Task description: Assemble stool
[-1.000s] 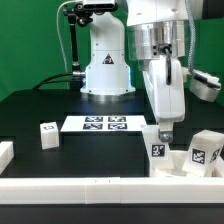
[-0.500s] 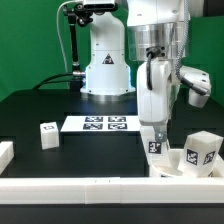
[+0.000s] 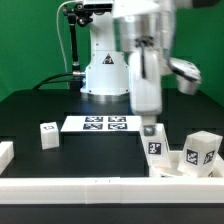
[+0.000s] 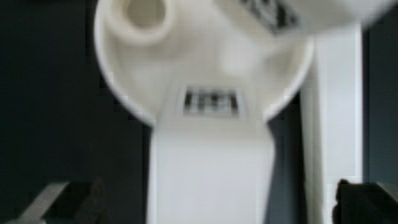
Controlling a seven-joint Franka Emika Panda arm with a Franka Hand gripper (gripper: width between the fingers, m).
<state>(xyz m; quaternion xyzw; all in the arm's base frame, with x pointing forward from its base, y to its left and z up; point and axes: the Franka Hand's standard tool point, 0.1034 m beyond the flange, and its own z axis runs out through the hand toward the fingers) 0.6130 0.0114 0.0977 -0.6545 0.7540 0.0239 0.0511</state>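
Note:
The stool's round white seat [image 3: 176,166] lies at the exterior view's lower right, against the front rail. One tagged white leg [image 3: 155,143] stands upright on it. A second tagged leg [image 3: 204,150] stands at the seat's right side. A third leg [image 3: 46,134] rests loose on the black table at the left. My gripper [image 3: 148,120] hangs blurred just above the first leg. In the wrist view the leg [image 4: 214,160] runs from the seat [image 4: 143,70] between my dark fingers [image 4: 54,205], which stand wide apart and clear of it. The gripper [image 4: 210,208] is open.
The marker board [image 3: 105,124] lies flat in the middle of the table. A long white rail [image 3: 90,186] runs along the front edge, with a short rail piece [image 3: 5,152] at the left. The robot's white base [image 3: 106,70] stands behind.
The jaws have opened and let go of the upright leg. The gripper has risen off it and shifted toward the exterior view's left. The leg stays standing on the seat.

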